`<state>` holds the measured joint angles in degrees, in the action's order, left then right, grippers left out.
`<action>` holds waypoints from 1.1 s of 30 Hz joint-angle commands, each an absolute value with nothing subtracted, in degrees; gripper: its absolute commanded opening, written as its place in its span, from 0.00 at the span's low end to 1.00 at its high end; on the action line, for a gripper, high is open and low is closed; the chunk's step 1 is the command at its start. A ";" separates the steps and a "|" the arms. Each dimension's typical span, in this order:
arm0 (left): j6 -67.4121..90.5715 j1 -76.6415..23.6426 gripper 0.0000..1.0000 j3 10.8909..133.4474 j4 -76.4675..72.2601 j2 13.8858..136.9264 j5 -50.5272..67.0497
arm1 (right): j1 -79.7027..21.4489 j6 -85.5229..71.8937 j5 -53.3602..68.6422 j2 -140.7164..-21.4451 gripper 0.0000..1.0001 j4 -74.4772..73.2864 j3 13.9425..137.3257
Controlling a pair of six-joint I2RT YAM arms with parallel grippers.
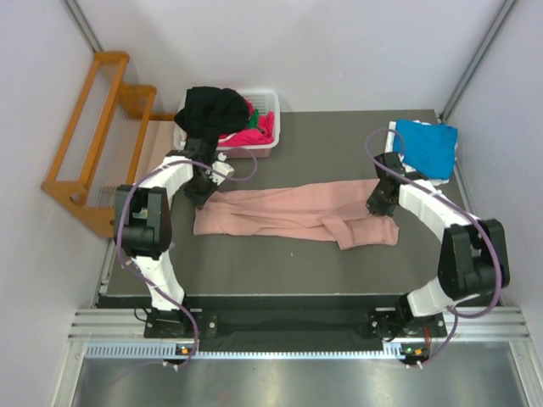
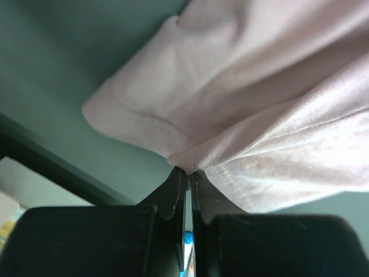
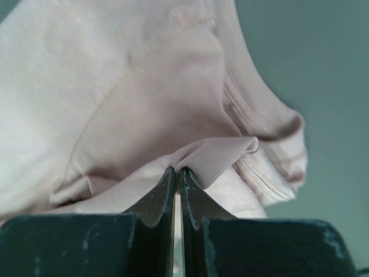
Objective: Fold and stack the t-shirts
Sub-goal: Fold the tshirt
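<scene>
While one salmon-pink t-shirt [image 1: 280,210] lies stretched across the counter [image 1: 322,148], the left hand [image 1: 202,193] pinches its left end, the right hand [image 1: 379,202] its right end. One blue t-shirt [image 1: 424,144] sits at the far-right corner.

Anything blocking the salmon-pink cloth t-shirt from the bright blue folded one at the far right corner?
Yes, the right gripper. The right gripper and bare dark table lie between the salmon-pink cloth t-shirt and the bright blue folded t-shirt. Left gripper and right gripper are shut on the pink one.

White walls [image 1: 297,51]; dark grey desk [image 1: 297,263]; orange wooden rack [image 1: 110,61] at left; shiny metal floor [image 1: 297,381] in front.
</scene>
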<state>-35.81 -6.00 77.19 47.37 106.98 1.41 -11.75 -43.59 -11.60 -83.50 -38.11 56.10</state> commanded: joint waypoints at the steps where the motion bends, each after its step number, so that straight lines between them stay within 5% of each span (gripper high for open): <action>1: -36.83 -5.62 0.00 79.72 45.88 108.89 -1.84 | -10.55 -43.07 -10.72 -88.76 0.00 -33.83 63.88; 18: -37.88 -5.27 0.00 75.59 43.33 108.54 -4.39 | -7.38 -40.69 -9.41 -114.60 0.01 -33.83 80.59; 22: -37.97 -5.27 0.00 74.36 43.07 108.28 -5.18 | -7.29 -39.29 -9.49 -114.53 0.31 -34.11 79.46; 25: -37.97 -5.36 0.01 73.39 42.02 108.28 -6.32 | -7.73 -38.32 -12.21 -110.58 0.39 -34.36 78.40; 30: -35.43 -5.36 0.28 73.04 40.25 107.67 -7.91 | -10.28 -36.83 -18.53 -101.79 0.50 -36.38 78.22; 33: -34.02 -5.36 0.54 74.35 41.57 107.58 -7.21 | -11.07 -36.13 -20.64 -98.80 0.72 -38.49 78.92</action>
<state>-36.27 -5.89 74.02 41.82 109.12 -6.68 -9.50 -38.09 -14.00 -106.06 -36.38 77.56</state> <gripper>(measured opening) 0.416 0.613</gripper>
